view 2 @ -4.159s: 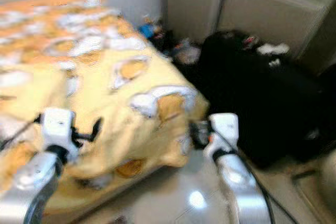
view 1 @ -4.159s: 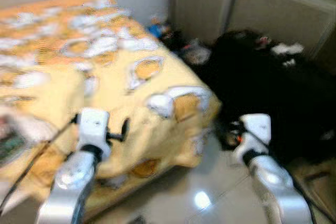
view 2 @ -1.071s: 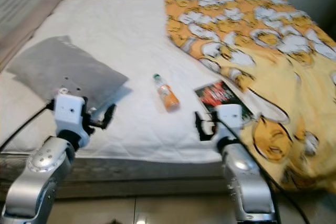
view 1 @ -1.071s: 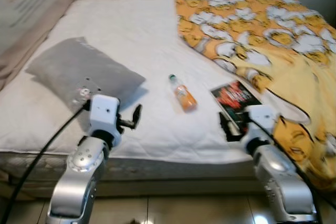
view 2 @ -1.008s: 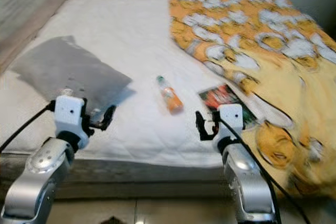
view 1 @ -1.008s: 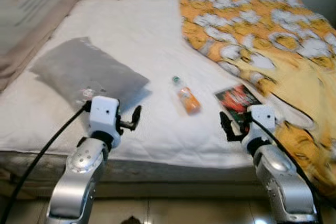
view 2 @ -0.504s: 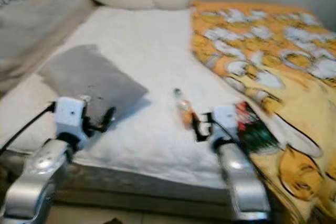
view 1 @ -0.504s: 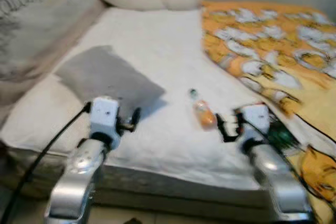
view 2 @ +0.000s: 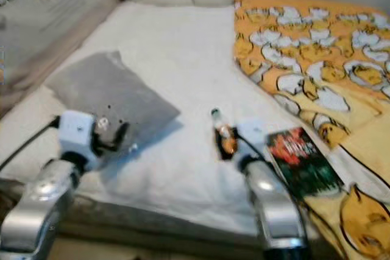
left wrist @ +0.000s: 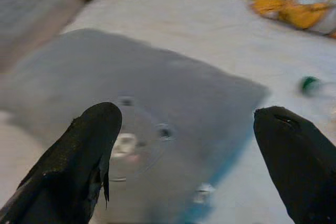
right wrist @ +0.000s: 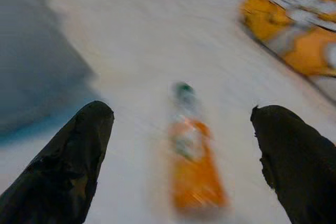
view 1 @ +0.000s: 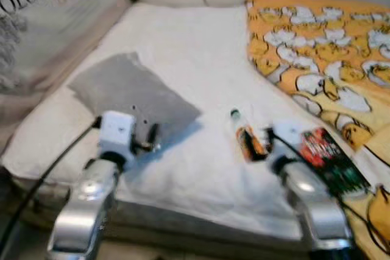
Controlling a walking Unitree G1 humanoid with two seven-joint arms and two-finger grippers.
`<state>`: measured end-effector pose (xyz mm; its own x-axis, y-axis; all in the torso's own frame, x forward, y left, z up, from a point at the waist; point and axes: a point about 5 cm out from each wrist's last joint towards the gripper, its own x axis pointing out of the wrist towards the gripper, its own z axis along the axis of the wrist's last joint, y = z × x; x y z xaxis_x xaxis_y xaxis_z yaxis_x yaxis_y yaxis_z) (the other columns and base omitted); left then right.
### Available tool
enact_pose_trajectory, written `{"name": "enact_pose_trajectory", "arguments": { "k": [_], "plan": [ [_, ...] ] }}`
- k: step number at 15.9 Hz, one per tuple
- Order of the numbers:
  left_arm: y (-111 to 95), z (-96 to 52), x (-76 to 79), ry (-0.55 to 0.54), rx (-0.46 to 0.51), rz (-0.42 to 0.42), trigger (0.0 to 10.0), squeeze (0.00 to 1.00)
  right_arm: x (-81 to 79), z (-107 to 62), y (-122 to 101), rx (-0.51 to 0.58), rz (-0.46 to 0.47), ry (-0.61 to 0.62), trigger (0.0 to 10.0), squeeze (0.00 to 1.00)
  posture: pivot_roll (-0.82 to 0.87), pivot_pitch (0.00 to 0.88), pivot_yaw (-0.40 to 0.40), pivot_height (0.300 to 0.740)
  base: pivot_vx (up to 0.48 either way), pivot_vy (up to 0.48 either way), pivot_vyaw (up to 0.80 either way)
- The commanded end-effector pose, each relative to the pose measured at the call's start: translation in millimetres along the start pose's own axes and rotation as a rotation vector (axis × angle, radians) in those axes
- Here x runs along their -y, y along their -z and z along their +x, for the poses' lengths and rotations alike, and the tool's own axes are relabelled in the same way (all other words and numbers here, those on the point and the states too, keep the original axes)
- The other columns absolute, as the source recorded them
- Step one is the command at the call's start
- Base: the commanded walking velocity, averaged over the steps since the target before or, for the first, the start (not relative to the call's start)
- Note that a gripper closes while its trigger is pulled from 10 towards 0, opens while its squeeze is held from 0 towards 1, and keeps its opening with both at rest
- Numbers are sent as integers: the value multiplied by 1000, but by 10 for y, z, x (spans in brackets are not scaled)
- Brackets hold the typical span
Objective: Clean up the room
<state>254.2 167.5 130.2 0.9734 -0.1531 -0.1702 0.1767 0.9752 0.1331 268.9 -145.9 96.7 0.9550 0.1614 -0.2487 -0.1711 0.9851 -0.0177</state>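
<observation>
The right gripper [right wrist: 181,124] — spread wide — has been brought up to the orange bottle [right wrist: 193,153], so grasping looks imminent.

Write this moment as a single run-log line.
right gripper: open, lined up on orange bottle | bottle: lying on white sheet | left gripper: open, over grey pillow

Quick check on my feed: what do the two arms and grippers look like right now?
Both arms are silver metal tubes ending in white boxy wrist housings. The left gripper and right gripper each have two thick, rounded black fingers. A black cable trails from the left wrist; another runs along the right arm.
</observation>
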Motion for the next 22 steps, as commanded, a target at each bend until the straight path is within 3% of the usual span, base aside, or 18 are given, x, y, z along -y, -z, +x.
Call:
{"name": "enact_pose_trajectory", "arguments": {
  "k": [1, 9, 12, 15, 18, 22],
  "plan": [
    [-43, 9, 50, 24, 14, -1, 10000, 0, 131, -33, 33, -13, 14, 50, 10000, 0, 50, 0, 19, 740, 296, 0, 0],
    [-55, 11, 58, 40, 19, 2, 10000, 0, 195, 25, 31, -36, -6, 71, 10000, 0, 44, 0, 23, 740, 293, 0, 0],
    [-24, 6, 121, 136, -2, -22, 10000, 0, 245, 116, 13, -77, -46, 41, 10000, 0, 41, 0, 26, 740, 91, 0, 0],
    [-21, -27, 167, 316, -41, 1, 10000, 0, 325, 306, 96, -265, -3, 60, 10000, 0, 55, 0, 20, 740, 0, 0, 0],
    [-70, -30, 193, 469, -53, 45, 10000, 0, 470, 510, 176, -402, -39, 97, 10000, 0, 65, 0, 26, 740, 0, 0, 0],
    [-86, -63, 217, 646, -76, 125, 10000, 0, 523, 649, 273, -587, -12, 89, 10000, 0, 88, 0, 25, 740, 0, 0, 0]
  ]
}}
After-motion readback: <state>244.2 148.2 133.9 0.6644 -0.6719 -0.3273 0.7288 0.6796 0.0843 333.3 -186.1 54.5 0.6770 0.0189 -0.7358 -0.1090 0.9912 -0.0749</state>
